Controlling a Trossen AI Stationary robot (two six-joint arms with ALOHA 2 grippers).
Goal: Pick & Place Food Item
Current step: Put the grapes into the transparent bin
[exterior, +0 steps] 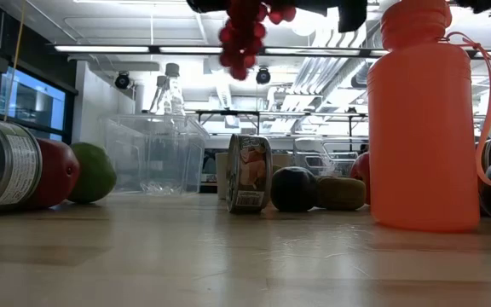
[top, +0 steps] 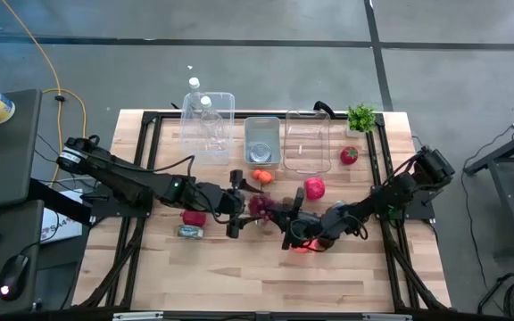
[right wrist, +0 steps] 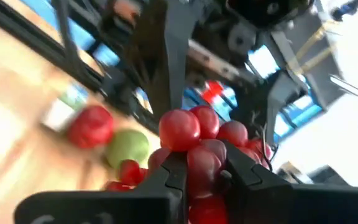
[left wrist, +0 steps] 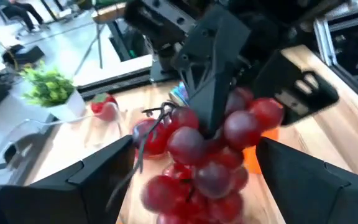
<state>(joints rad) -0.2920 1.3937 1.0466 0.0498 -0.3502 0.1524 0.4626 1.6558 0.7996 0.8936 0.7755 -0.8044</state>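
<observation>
grape bunch (exterior: 244,34) hangs lengthwise downward | right pincer (right wrist: 204,171) clamps it | left pincer (left wrist: 185,180) wide around it

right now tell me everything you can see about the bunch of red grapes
The bunch of red grapes is a tight cluster of glossy, dark red round berries with a thin dark stem curling off one side. It hangs in the air above the middle of the wooden table, clear of the surface in the low view. The right gripper is shut on berries in the bunch, and the left gripper sits open on either side of it.
</observation>
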